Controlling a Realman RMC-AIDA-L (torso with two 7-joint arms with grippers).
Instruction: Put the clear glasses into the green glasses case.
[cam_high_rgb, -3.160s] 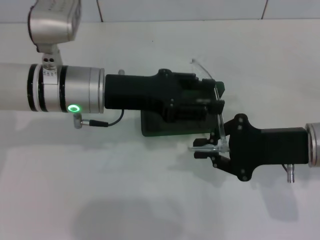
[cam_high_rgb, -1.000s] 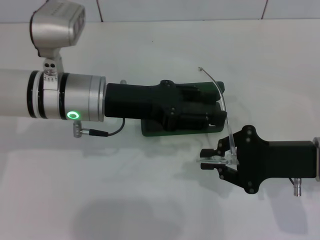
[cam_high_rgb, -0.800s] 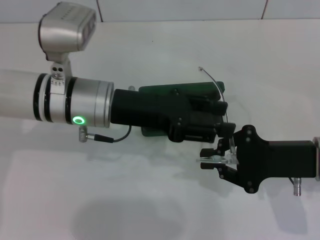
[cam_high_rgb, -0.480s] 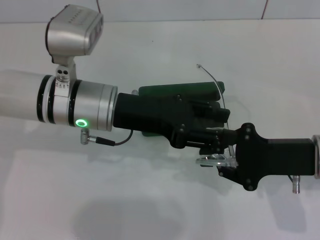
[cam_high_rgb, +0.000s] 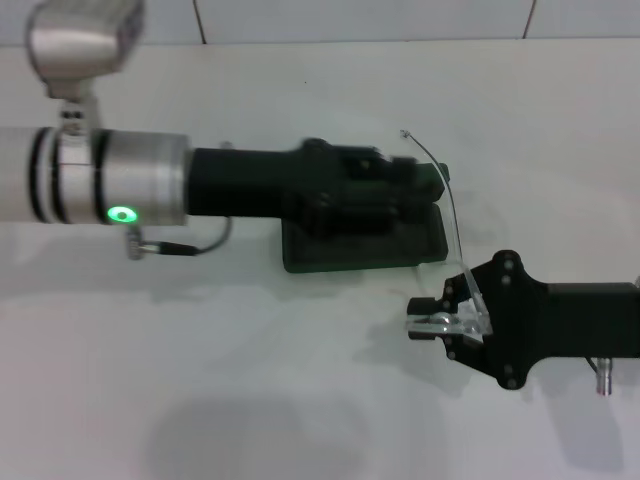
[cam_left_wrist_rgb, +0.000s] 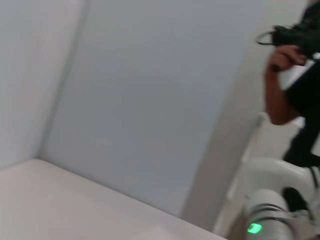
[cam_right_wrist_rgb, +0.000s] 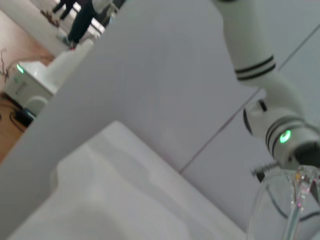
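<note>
Here the right gripper (cam_high_rgb: 432, 322) is clamped on the clear glasses (cam_high_rgb: 452, 300), beside the green glasses case (cam_high_rgb: 350, 248).

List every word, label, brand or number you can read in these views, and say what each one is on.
None can be read.
The green glasses case: no lettering shows; the left gripper covers much of it.
The clear glasses, held in the right gripper: no marking visible.
The arm's green ring light: a light, not text.
</note>
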